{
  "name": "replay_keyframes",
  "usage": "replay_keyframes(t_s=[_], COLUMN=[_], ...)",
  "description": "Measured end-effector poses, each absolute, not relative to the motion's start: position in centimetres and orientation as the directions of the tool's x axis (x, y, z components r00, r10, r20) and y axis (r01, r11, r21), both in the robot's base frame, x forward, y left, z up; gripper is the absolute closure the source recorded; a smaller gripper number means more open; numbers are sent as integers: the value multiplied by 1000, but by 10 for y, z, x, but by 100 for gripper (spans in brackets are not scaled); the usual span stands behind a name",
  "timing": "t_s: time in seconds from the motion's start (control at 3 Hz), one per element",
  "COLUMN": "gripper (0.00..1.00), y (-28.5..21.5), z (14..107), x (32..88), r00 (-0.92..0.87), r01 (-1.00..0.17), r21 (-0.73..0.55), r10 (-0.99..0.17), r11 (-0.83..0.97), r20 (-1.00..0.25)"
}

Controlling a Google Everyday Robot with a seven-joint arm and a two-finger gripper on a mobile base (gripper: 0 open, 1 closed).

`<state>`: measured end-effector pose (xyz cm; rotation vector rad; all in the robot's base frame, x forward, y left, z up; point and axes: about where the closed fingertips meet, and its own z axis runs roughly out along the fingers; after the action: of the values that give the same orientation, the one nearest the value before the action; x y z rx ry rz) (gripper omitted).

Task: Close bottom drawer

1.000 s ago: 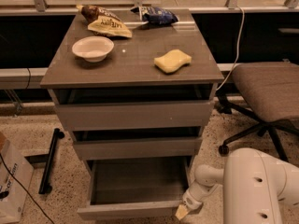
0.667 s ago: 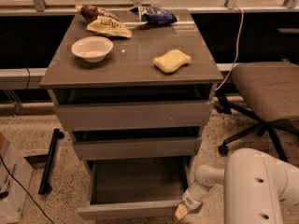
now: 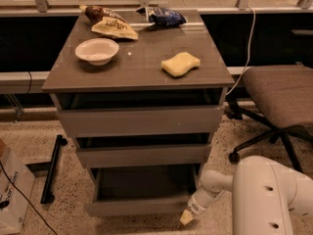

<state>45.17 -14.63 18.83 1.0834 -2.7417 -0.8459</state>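
Gripper (image 3: 187,217) low at the right front corner of the open bottom drawer (image 3: 137,207) — cabinet (image 3: 142,58) straight behind it, front stretching leftward; grasp cannot be told.

On my feed: white bowl (image 3: 97,50) upright near the worktop's left edge. Yellow sponge (image 3: 180,63) lies flat towards the right edge, well apart from the bowl. Yellow snack bag (image 3: 113,27) sits by the back-left corner and blue bag (image 3: 161,16) at the back edge. Beyond the right edge I note an office chair (image 3: 281,94) and a white cable (image 3: 249,43).
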Motion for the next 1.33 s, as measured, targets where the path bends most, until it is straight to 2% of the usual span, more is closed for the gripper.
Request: replay_keyframes(t_s=[0.33, 1.0, 1.33], gripper=[100, 100, 100], y=[-146, -129, -129], z=[188, 182, 183], x=[452, 500, 510], r00=[-748, -690, -689], r01=[-610, -708, -713], r21=[519, 416, 403], r10=[-651, -684, -678], r11=[599, 570, 573], r20=[-128, -237, -256])
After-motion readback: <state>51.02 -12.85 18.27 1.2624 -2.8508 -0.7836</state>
